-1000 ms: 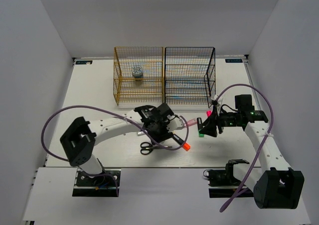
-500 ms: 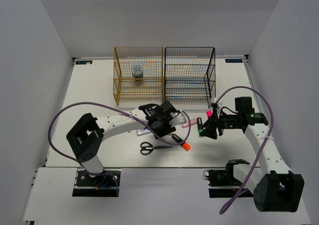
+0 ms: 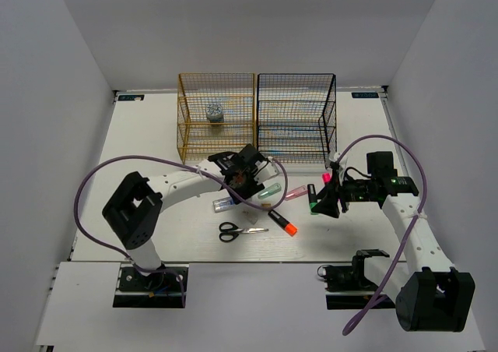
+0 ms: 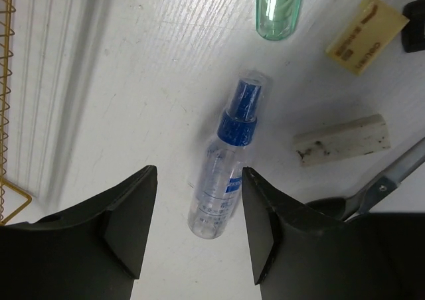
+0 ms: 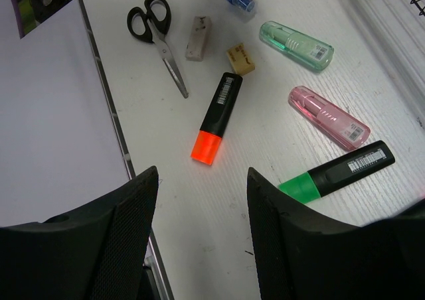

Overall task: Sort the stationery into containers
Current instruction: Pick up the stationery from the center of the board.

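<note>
- Left gripper [image 4: 199,180], spread and empty, hangs over the blue-capped tube [image 4: 226,160], mid-counter.
- Right gripper [image 5: 202,177], spread and empty, hangs over the green highlighter [image 5: 216,117].
- Gold rack [image 3: 233,134] and black rack [image 3: 296,130] stand at the far edge.

The top camera looks down from high (far away). Both wrist cameras look down from close, sharing the tube [image 4: 222,174].

Left rack [image 3: 233,138] and right rack [image 3: 296,126] set side by side at far end of table [image 3: 140,142]; tape roll [image 3: 215,112] lodged in left rack. Tube [image 4: 226,164], erasers [image 4: 340,138], scissors [image 5: 159,38], highlighters [image 5: 217,117] strewn before racks.
</note>
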### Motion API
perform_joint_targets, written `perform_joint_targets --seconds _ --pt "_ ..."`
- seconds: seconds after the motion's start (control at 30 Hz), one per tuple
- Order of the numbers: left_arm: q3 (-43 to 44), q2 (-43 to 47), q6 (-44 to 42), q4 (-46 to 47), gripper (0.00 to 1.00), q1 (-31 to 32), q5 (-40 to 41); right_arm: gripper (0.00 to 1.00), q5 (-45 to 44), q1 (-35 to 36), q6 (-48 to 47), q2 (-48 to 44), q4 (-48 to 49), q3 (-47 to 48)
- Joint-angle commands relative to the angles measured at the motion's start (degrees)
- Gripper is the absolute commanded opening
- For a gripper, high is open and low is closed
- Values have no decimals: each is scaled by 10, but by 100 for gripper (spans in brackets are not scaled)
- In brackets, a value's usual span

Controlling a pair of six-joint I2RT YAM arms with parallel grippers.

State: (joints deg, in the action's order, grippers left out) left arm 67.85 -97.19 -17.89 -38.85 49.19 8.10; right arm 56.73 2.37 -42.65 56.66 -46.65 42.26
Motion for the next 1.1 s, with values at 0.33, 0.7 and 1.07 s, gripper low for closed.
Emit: perform_joint_targets --seconds 0.33,0.7,1.07 --pt "-23 -2 -1 4 64 -9 -40 59 2 -3 -10 -9 -9 -2" --pt "-30 -36 -11 18 64 -20 -41 59 1 -2 -12 -12 -9 -2" --pt "-42 -64 -11 26 36 -27 -55 59 0 -3 -14 -19 -13 -3"
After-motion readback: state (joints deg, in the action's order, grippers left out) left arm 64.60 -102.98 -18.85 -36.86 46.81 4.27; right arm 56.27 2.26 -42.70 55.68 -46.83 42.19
